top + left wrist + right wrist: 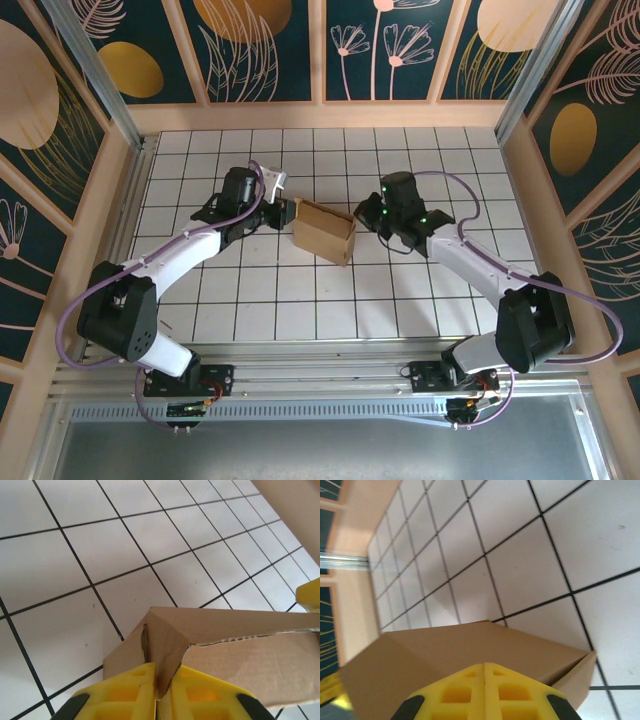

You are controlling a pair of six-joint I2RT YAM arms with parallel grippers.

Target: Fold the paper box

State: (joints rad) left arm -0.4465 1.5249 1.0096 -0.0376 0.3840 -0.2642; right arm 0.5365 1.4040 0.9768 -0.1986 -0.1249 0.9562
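The paper box stood a little above the middle of the top view, on the white tiled table, between the two arms. It was plain brown cardboard with raised walls, and it sat turned at an angle to the tile lines.

The left gripper touched the left side of the box. In the left wrist view its yellow fingers were at the bottom of the frame. They were pressed together on a folded corner of the cardboard, which stood up between them, and the long wall of the box ran to the right edge.

The right gripper was at the right side of the box. In the right wrist view its yellow fingers were brought together with no gap, at the bottom middle. The brown box lay just behind them. I cannot tell if any cardboard was caught between them.
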